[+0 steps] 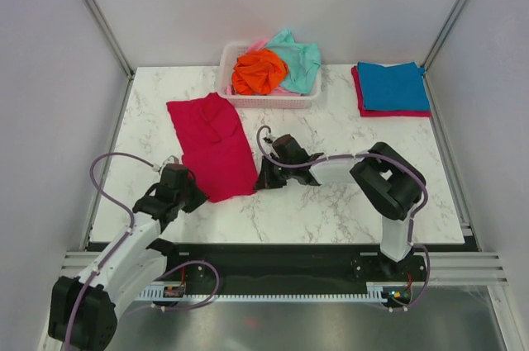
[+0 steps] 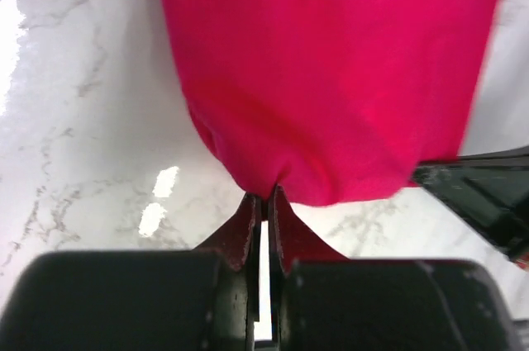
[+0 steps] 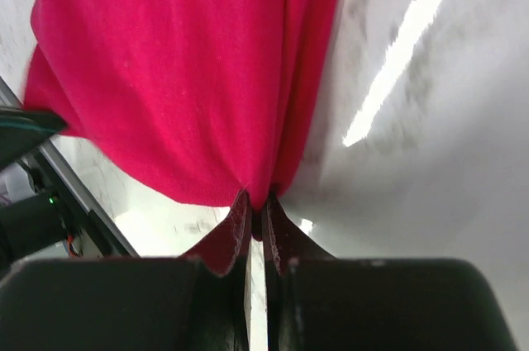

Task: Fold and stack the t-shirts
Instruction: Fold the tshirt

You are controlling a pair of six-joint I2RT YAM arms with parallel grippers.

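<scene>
crimson t-shirt (image 1: pixel 211 144) lies flat, centre-left on the marble table (image 1: pixel 347 211), long axis running from its near hem away toward the white basket (image 1: pixel 273 103). left gripper (image 1: pixel 198 196) is closed, pinching the hem's near-left corner; right gripper (image 1: pixel 259 182) pinches the near-right corner. all cloth lies beyond both fingertips, so we judge the fold goes forward along that axis, neither arm nearer.

Left arm (image 1: pixel 126 250), right arm (image 1: pixel 340 171) reaching inward; both jaws clamped.
</scene>
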